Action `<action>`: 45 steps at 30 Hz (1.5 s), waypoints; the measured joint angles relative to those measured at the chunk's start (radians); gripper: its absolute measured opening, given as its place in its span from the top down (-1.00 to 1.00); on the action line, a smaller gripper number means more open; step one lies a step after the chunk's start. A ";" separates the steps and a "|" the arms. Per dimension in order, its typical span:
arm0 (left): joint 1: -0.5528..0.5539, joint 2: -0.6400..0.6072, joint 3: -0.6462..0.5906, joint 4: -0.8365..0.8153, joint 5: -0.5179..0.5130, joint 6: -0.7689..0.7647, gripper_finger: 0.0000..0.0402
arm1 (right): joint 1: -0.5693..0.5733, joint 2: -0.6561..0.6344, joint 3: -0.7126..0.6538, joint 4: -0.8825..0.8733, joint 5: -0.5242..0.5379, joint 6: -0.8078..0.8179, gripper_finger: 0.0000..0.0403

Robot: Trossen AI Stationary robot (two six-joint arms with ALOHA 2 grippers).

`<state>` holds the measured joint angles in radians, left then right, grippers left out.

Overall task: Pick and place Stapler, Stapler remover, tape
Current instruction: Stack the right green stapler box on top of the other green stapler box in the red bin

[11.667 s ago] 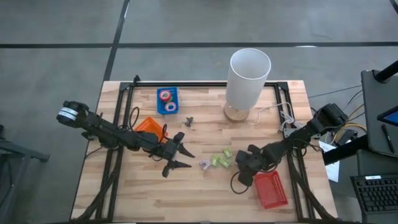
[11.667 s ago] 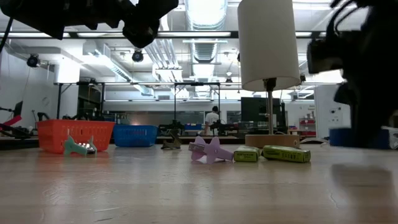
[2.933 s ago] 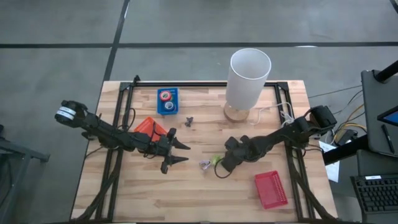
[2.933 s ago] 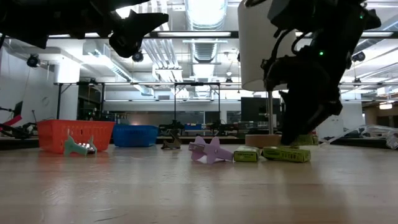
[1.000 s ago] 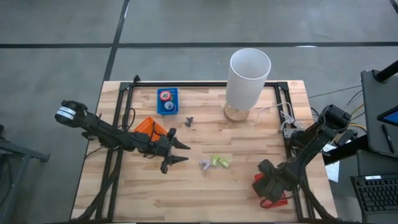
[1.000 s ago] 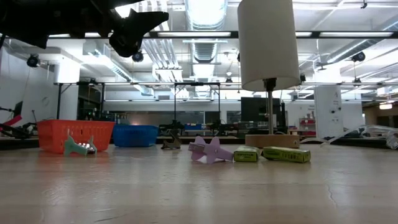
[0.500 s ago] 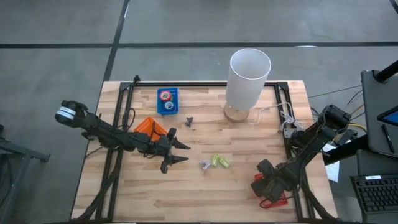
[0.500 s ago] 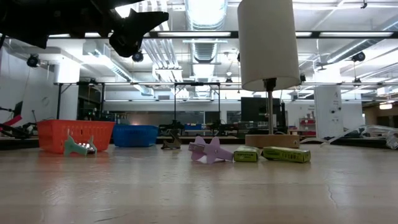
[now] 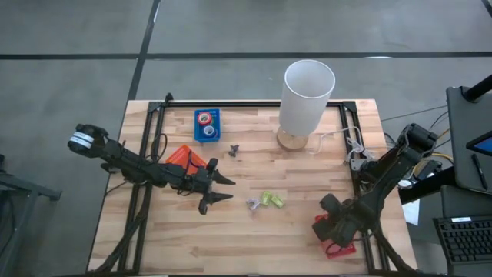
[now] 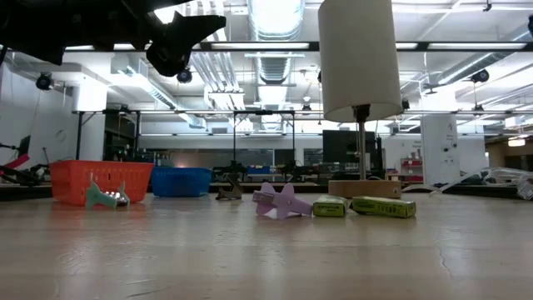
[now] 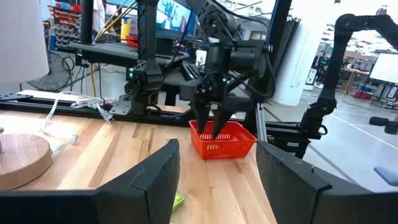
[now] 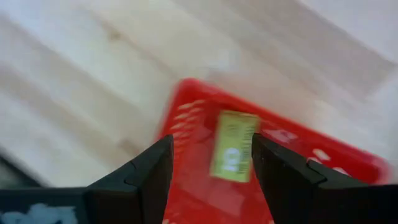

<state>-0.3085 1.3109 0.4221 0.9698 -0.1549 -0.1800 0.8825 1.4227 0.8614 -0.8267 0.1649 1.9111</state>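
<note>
Right gripper [image 9: 332,225] is positioned over the red basket [image 9: 338,245] at the table's front right corner; fingers are about half open, nothing gripped. In the right wrist view, one yellow-green stapler piece [image 12: 234,154] is seen lying inside the red basket [image 12: 186,124], between the open fingers and apart from them.

Left gripper [image 9: 219,190] is held above mid-table, left of centre, jaws open and empty, just beside the orange basket [image 9: 183,156].

Two more yellow-green pieces [image 9: 270,200] are left on the wood near table centre, with a lilac staple remover [image 9: 252,204] just beside them. A small dark staple remover [image 9: 234,148] is seen farther back.

Tape rolls, red [image 9: 204,118] and blue [image 9: 208,131], are sitting in the blue bin [image 9: 216,125] at the back, left of the white lamp [image 9: 307,92].
</note>
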 joint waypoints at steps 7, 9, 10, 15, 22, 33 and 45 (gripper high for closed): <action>0.000 0.000 0.000 -0.001 0.000 0.001 -0.06 | 0.000 -0.073 0.002 0.099 0.018 -0.098 -0.03; 0.000 0.000 0.000 -0.001 0.000 0.001 -0.06 | 0.001 -0.092 0.002 0.120 0.052 -0.119 -0.02; 0.000 0.000 0.000 -0.001 0.000 0.001 -0.06 | 0.001 -0.101 0.002 0.129 0.075 -0.132 -0.02; 0.000 0.000 0.000 -0.001 0.000 0.001 -0.06 | -0.015 -0.118 0.002 0.172 0.316 -0.276 -0.02; 0.000 0.000 0.000 0.000 0.000 -0.001 -0.06 | -0.093 -0.018 0.002 0.397 0.514 -0.655 -0.01; -0.001 0.000 0.000 0.001 0.000 -0.019 -0.06 | -0.292 0.188 0.002 0.517 0.461 -0.822 0.05; -0.001 0.000 0.000 -0.001 0.003 -0.015 -0.06 | -0.387 0.311 0.002 0.590 0.373 -0.844 -0.32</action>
<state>-0.3099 1.3109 0.4221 0.9688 -0.1518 -0.1951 0.4957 1.7341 0.8631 -0.2370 0.5377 1.0676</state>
